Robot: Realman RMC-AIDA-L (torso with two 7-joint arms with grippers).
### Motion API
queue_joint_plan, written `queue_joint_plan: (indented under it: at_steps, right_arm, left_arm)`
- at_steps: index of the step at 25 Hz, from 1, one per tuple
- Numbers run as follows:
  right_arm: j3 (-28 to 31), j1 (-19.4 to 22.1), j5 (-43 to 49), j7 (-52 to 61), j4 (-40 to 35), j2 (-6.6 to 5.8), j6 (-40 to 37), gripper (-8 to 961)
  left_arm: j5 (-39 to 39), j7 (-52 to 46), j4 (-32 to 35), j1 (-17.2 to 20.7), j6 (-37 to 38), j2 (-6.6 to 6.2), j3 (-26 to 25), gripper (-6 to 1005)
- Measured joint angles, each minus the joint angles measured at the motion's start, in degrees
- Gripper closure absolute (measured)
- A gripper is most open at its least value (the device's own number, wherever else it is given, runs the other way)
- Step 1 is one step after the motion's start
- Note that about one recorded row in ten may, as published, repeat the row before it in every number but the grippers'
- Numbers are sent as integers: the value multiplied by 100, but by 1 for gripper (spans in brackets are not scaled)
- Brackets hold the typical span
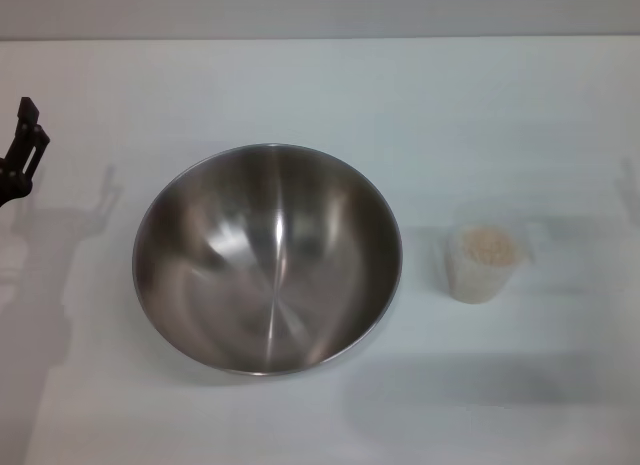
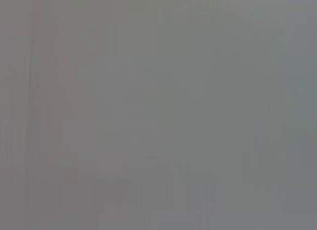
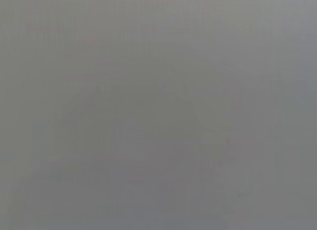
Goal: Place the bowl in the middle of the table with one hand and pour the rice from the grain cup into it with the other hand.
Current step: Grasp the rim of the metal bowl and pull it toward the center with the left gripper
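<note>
Nearest, the empty bowl (image 1: 268, 257) sits upright on the table (image 1: 330, 85). Well apart to its right stands the grain cup (image 1: 484, 261), holding rice (image 1: 487, 246). Left gripper (image 1: 22, 150) hangs at the table's left edge; its fingers are spread.

Bright washed-out head view, soft shadows, wrist views perhaps fogged grey

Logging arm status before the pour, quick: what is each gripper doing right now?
Left gripper: at the table's left edge, holding nothing; open.
Right gripper: not in view.
</note>
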State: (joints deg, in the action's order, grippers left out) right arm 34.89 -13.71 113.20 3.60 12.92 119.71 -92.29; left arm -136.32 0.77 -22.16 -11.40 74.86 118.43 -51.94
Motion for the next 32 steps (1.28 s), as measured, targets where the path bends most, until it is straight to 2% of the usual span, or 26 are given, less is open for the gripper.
queue_joint_plan:
  at_steps: [5,10,11,12,13,15,16,17,19,20,21,22,24,26,27,28,30,31,32]
  right_arm:
    - [0,-5,0,0,1,0,1,106]
    - [0,-33,0,0,0,0,4,106]
    - [0,-40,0,0,0,0,5,106]
    - [0,-45,0,0,0,0,5,106]
    - [0,-47,0,0,0,0,6,106]
    - [0,-57,0,0,0,-4,7,106]
    - [0,-59,1,0,0,-5,7,106]
    - [1,-60,0,0,0,-5,8,106]
    - [1,-62,0,0,0,-6,9,106]
    - [2,-62,0,0,0,-7,9,106]
    - [10,-62,0,0,0,-8,9,106]
    - [10,-62,0,0,0,-8,9,106]
    - [23,-62,0,0,0,-9,10,106]
    - [37,-62,-1,0,0,-9,10,106]
    - [37,-62,-1,0,0,-9,10,106]
    - [37,-64,-3,0,-1,-9,10,106]
    - [38,-67,-3,0,0,-9,10,106]
    - [41,-79,-5,0,0,-9,10,106]
    - [41,-79,-5,0,0,-9,10,106]
  left_arm:
    - [0,0,-85,-26,-146,-18,0,131]
    - [-81,5,-484,-13,-608,-134,-18,131]
    - [-336,65,-1180,90,-1329,-394,-136,131]
    - [-336,65,-1180,90,-1329,-394,-136,131]
    - [-410,81,-1392,130,-1536,-469,-204,131]
    - [-760,99,-1998,251,-2191,-656,-469,131]
    - [-1140,99,-2567,384,-2886,-772,-796,131]
    - [-1140,99,-2567,384,-2886,-772,-796,131]
    - [-1691,81,-3427,588,-3966,-838,-1334,132]
    - [-1810,72,-3588,627,-4208,-845,-1439,132]
    - [-2261,31,-4468,794,-5426,-838,-1904,132]
    - [-2261,31,-4468,794,-5426,-838,-1904,132]
    - [-2477,40,-5311,859,-6686,-812,-2218,132]
    - [-2534,103,-5851,828,-7728,-802,-2423,132]
    - [-2534,103,-5851,828,-7728,-802,-2423,132]
    - [-2523,334,-6491,642,-9154,-771,-2738,132]
    - [-2499,526,-6759,538,-9818,-713,-2917,132]
    - [-2446,868,-7055,400,-10557,-569,-3235,132]
    - [-2446,868,-7055,400,-10557,-569,-3235,132]
